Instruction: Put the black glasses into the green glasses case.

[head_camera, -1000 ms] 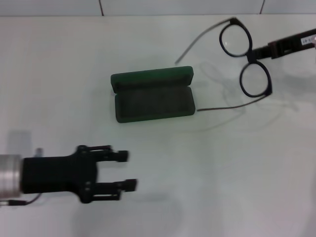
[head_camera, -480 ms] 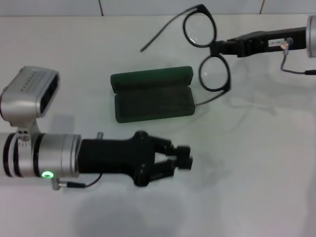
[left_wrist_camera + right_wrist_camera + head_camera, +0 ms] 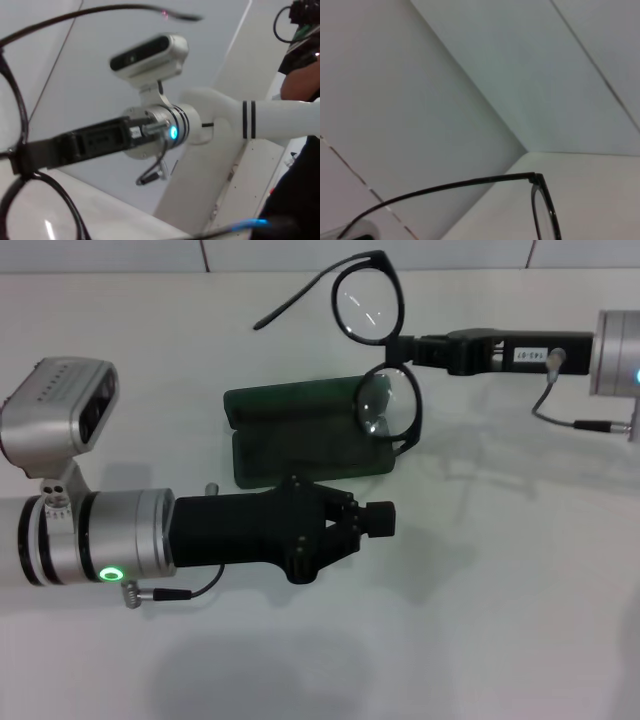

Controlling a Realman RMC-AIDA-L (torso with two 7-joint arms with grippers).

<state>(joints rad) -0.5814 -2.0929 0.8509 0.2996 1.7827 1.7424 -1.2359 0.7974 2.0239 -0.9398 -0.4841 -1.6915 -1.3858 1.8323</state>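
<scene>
Black glasses (image 3: 377,365) hang clamped at the bridge in the right gripper (image 3: 408,346), above the right end of the open green glasses case (image 3: 300,435) near the table's (image 3: 520,570) far edge; left gripper (image 3: 375,519), fingers together, hovers just before the case.

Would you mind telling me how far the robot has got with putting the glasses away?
Done: the dark green hinged glasses case lies open on the white table. In hand: the right gripper holds the thin black-framed glasses by the bridge, in the air over the case's right end. The left gripper waits beside the case. Left: folding the temples, lowering the glasses in and letting go.
</scene>
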